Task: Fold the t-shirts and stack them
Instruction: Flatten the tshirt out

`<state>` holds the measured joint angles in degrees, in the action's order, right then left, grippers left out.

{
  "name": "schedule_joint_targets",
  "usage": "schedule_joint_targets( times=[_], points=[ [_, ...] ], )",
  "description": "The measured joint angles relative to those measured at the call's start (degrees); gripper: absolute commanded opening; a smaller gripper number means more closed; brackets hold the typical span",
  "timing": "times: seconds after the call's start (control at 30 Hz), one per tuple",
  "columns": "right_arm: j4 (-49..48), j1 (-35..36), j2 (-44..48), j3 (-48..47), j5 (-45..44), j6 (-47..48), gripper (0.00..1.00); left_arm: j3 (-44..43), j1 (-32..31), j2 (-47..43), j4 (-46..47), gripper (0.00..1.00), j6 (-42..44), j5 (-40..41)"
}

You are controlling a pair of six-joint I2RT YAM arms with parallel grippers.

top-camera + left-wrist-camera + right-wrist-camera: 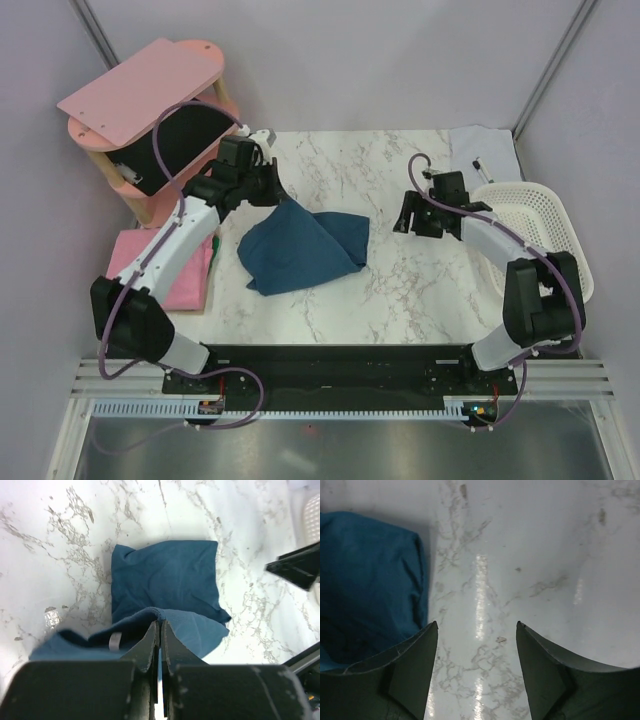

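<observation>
The dark teal-blue t-shirt (300, 248) lies partly folded on the marble table, left of centre. My left gripper (272, 192) is shut on its far left edge and lifts that edge; in the left wrist view the cloth (170, 580) hangs from the closed gripper (160, 625). The pink t-shirt (165, 265) lies folded at the table's left edge, partly under my left arm. My right gripper (408, 218) is open and empty, just right of the blue shirt; the right wrist view shows the shirt (365, 580) to the left of the gripper (476, 626).
A pink wooden shelf (150, 110) stands at the back left. A white plastic basket (545, 235) sits at the right edge. A small white cloth with a pen (485, 155) lies at the back right.
</observation>
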<state>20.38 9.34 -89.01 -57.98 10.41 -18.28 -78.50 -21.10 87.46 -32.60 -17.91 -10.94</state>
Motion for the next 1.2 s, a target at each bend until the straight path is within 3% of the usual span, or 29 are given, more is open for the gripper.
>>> schedule_joint_targets(
  times=[0.3,0.47,0.6,0.67,0.73,0.77,0.83,1.0,1.2],
  points=[
    [-10.86,9.35,-7.13,0.46,12.81,-10.62,0.7,-0.5,0.0,-9.49,-8.55,0.02,1.84,2.6],
    [-9.55,12.17,-10.64,-1.07,14.27,-13.9,0.67,0.28,0.0,-11.96,-11.63,0.02,2.6,4.83],
    [-7.23,13.14,-11.56,-2.38,13.62,-14.53,0.54,1.25,0.0,-13.16,-12.66,0.02,2.82,5.38],
    [-6.82,13.73,-12.0,-2.8,13.4,-14.73,0.53,1.62,0.0,-13.22,-12.79,0.02,2.84,5.42],
    [-6.75,14.34,-13.35,-3.56,13.11,-14.88,0.33,2.01,0.0,-13.25,-12.83,0.02,2.84,5.4],
    [-6.84,14.93,-14.91,-4.44,13.0,-14.97,0.14,2.19,0.0,-13.25,-13.07,0.02,2.84,5.38],
    [-7.37,15.85,-18.75,-6.25,13.16,-14.67,0.02,2.47,0.0,-13.38,-13.29,0.02,2.86,5.4],
    [-7.78,16.81,-21.31,-8.22,13.46,-14.32,0.0,1.84,0.0,-14.01,-15.82,0.02,4.04,6.91],
    [-4.11,15.37,-17.7,-14.38,7.63,-11.91,0.0,-8.81,-0.02,-13.97,-21.94,0.02,6.95,12.2]
  ],
)
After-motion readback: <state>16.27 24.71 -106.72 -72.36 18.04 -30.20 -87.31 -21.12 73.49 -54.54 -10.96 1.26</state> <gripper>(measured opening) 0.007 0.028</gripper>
